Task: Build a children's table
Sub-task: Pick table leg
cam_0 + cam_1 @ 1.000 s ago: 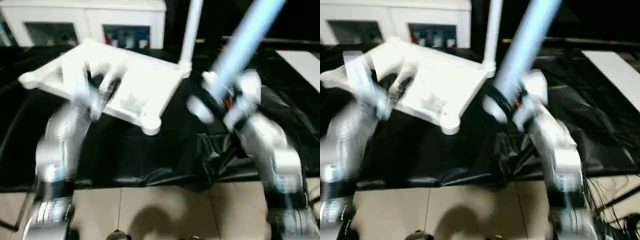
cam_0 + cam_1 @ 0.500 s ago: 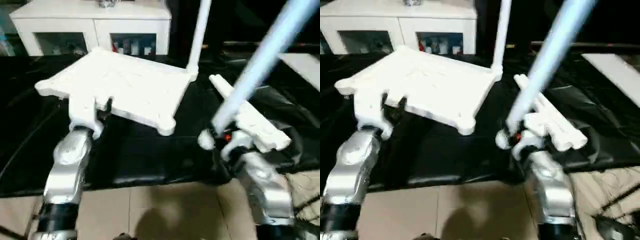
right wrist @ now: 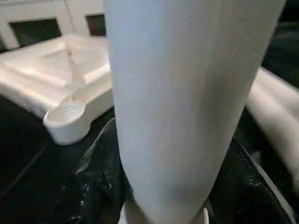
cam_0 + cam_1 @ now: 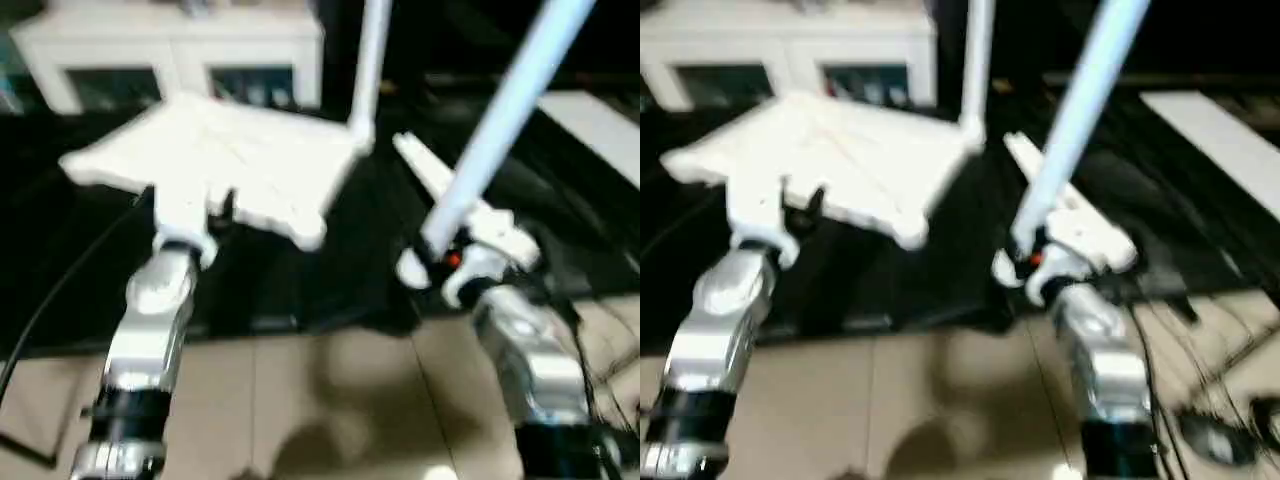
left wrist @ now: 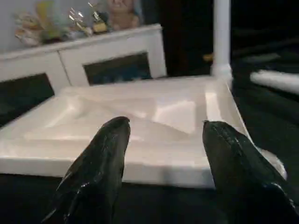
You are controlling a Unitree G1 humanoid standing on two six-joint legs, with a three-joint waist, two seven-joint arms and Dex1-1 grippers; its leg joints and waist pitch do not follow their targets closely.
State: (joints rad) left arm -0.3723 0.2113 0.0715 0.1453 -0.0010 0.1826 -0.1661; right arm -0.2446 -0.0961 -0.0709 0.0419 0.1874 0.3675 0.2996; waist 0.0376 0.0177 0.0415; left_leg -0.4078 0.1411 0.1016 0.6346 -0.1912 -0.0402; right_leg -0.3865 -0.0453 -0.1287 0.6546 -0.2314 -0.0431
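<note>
- Currently the table top [image 4: 235, 165], a square white plastic panel, lies underside up on black sheeting [image 4: 330, 270], left of centre.
- Its underside is ribbed, with raised diagonal ridges; a round socket [image 3: 65, 113] sits at the near right corner.
- One leg [image 4: 368, 65], a smooth white tube, stands upright in the far right corner socket.
- A second leg [image 4: 500, 115] is clamped between the right gripper [image 4: 450, 258] fingers near its lower end and slants up to the right, right of the top.
- At least one more loose white tube [image 4: 435, 180] lies on the sheeting behind the right gripper; the exact count of these cannot be told.
- The left gripper [image 5: 163, 154] has its two black fingers [image 5: 100, 158] spread apart, straddling the near edge of the top, gripping nothing.
- A white cabinet [image 4: 170, 55] stands at the far left.
</note>
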